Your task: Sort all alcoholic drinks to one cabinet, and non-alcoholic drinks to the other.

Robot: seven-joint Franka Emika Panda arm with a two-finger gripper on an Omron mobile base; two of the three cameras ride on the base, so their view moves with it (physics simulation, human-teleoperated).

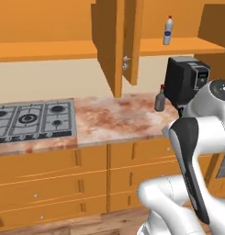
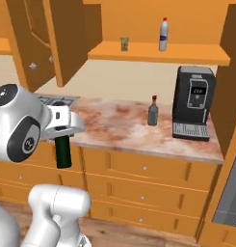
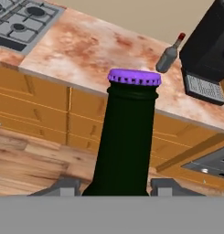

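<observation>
Beer bottle (image 3: 127,137) base cut off below, juice carton (image 2: 124,44) label unreadable

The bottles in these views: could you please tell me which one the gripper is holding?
The slim dark beer bottle with purple cap, clamped in the gripper. The grey bottle with red cap stands on the counter; the white plastic bottle is in the cabinet.

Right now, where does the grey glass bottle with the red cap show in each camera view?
Left base view: grey bottle right of centre, on the counter beside the coffee machine.
Right base view: right of centre, left of that machine.
Hand view: upper right, tilted, past the held beer bottle.
Shared landmark: the coffee machine.
</observation>
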